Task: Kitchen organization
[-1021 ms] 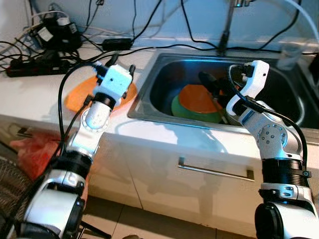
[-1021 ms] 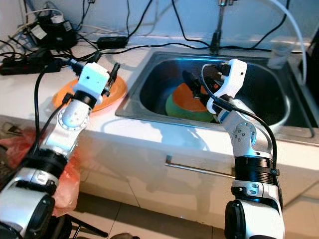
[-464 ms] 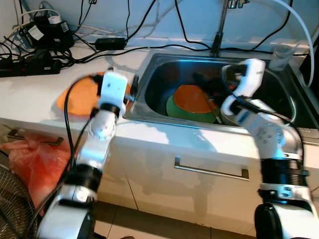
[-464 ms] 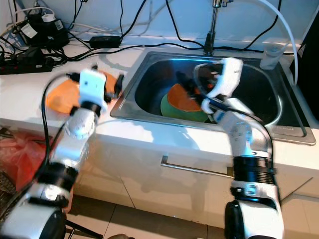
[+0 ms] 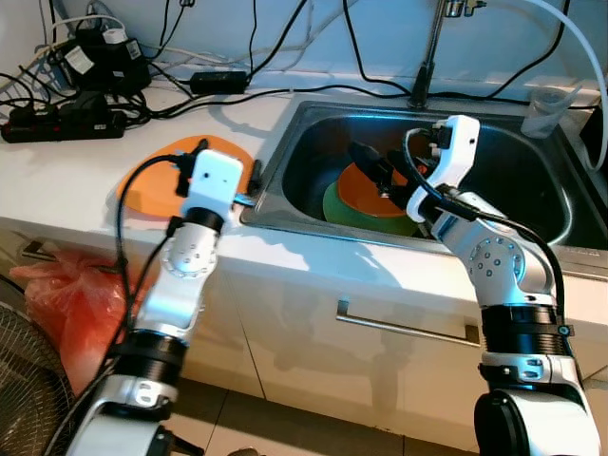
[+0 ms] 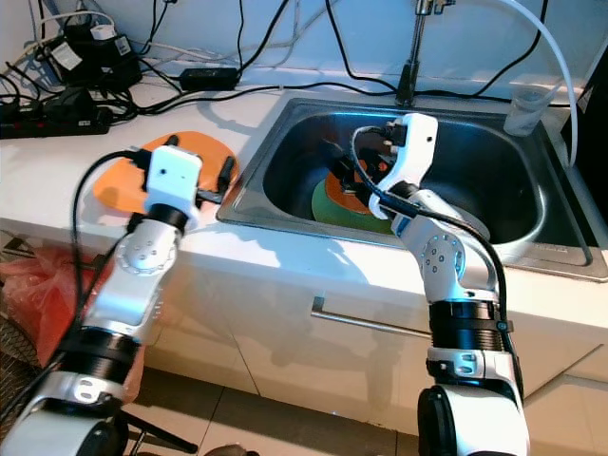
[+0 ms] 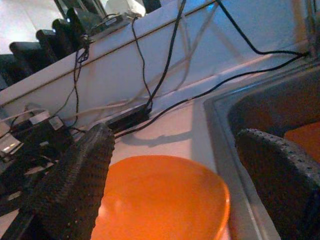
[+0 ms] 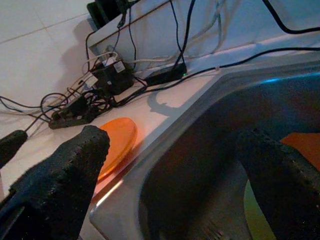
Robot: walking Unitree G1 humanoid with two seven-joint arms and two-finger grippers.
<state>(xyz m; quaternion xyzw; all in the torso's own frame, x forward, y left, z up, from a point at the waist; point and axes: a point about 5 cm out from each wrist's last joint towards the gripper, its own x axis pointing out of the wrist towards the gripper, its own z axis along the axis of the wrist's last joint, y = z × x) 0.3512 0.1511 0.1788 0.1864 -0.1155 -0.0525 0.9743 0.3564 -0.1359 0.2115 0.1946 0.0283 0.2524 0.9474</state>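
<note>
We stand before a white counter (image 5: pixel 85 176) with a steel sink (image 5: pixel 532 176) set in it and a drawer handle (image 5: pixel 407 326) on the cabinet front below; the sink is the largest thing, and inside it lies a green plate (image 5: pixel 356 206) with an orange plate (image 5: pixel 372 180) stacked on top. On the counter just beside the sink's left rim lies a second orange plate (image 5: pixel 157 176), flat and alone. Our right gripper (image 5: pixel 372 167) reaches into the sink above the stacked plates, its two black fingers (image 8: pixel 75 165) spread wide apart and holding nothing; our left gripper (image 7: pixel 175 185) hovers at the counter's front edge, over the near side of the counter plate, its fingers (image 7: pixel 75 180) likewise spread and empty. At the back of the counter sit a black power strip (image 5: pixel 62 123) and a tangle of black cables (image 5: pixel 275 90); a tap (image 5: pixel 432 47) rises behind the sink, a clear cup (image 5: pixel 544 106) stands at its far right corner; a red bag (image 5: pixel 57 299) hangs from a cabinet handle at left.
</note>
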